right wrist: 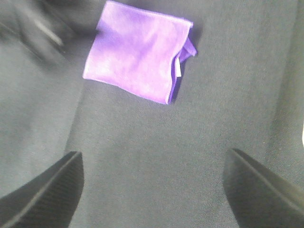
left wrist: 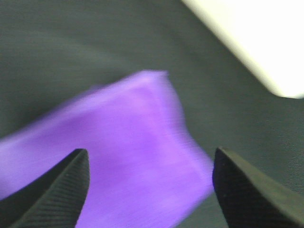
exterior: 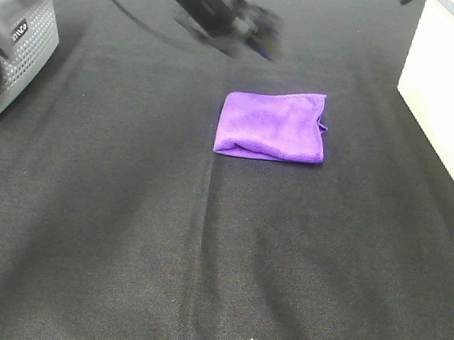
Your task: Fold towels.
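One purple towel is lying folded on the black table while the left pincer is hanging spread wide above it and the right pincer is gaping empty farther off.

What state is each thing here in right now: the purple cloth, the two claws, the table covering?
Purple towel: folded into a small rectangle, lying flat on the black tablecloth, held by nothing.
Left gripper: open, empty, in the air near the purple towel, not touching it, blurred.
Right gripper: open, empty, over bare tablecloth, apart from the purple towel.
Black tablecloth: spread out, lightly creased.
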